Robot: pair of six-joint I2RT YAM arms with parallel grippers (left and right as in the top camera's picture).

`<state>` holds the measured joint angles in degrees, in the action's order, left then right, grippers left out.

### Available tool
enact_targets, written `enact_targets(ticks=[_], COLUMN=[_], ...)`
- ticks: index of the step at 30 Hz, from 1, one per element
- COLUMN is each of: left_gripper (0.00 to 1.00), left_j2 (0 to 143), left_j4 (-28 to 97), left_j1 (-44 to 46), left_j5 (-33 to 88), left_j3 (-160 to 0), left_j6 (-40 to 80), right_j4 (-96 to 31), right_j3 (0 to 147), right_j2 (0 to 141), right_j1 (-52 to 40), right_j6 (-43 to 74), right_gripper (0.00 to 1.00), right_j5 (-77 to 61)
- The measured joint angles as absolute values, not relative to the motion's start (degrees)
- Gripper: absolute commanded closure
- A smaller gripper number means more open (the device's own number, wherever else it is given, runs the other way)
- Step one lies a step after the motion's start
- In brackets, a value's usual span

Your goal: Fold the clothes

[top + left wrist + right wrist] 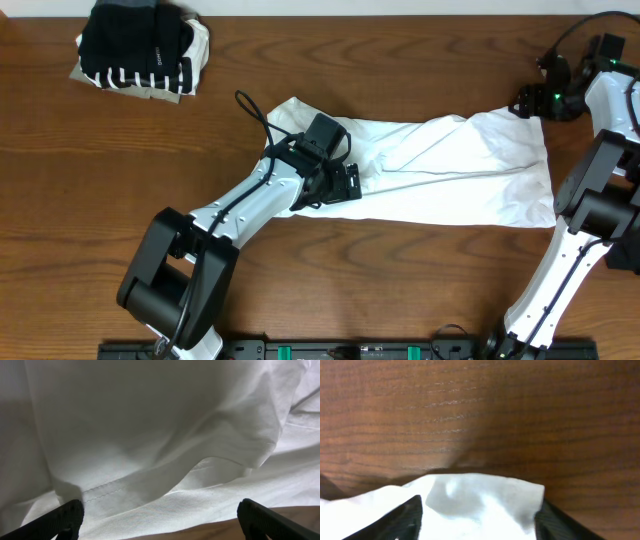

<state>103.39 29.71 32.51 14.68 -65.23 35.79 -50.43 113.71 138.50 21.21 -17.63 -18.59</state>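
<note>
Left gripper (160,519) gapes over white T-shirt (450,165) stretched left-to-right; right gripper (479,522) not yet clamping.

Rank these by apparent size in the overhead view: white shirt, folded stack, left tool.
1. White shirt, spread out wide: largest by far.
2. Folded stack of dark and striped garments: clearly smaller.
3. Left tool: smallest, even though it sits above the cloth, nearer the camera.

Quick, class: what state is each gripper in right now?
Left gripper: open, above the shirt.
Right gripper: jaws either side of a shirt corner, not yet gripping; whether they are closing cannot be told.
</note>
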Motion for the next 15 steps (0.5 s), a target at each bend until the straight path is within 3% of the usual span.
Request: enact_targets(ticks=[3, 8, 10, 12, 15], left_gripper=[0.00, 0.00, 0.00, 0.00, 0.00], left_j2=[103.4, 103.4, 103.4, 103.4, 103.4], left_j4=[29.7, 29.7, 29.7, 29.8, 30.2], left_j1=[32.5, 32.5, 32.5, 32.5, 32.5], left_j5=[14.7, 14.7, 14.7, 14.7, 14.7], left_j3=[-65.2, -65.2, -65.2, -65.2, -65.2], left_j6=[35.8, 35.8, 35.8, 35.8, 35.8], right_j4=[-50.7, -50.7, -50.7, -50.5, -50.1], right_j3=[113.7, 113.7, 113.7, 113.7, 113.7], right_j2=[138.5, 138.5, 138.5, 138.5, 138.5], right_j1=[21.2, 21.2, 21.2, 21.2, 21.2], right_j6=[-17.4, -17.5, -17.7, -17.5, -16.5], right_gripper=[0.45, 0.59, 0.69, 0.91, 0.95], right_j5=[-18.6, -18.6, -18.6, -18.3, -17.0])
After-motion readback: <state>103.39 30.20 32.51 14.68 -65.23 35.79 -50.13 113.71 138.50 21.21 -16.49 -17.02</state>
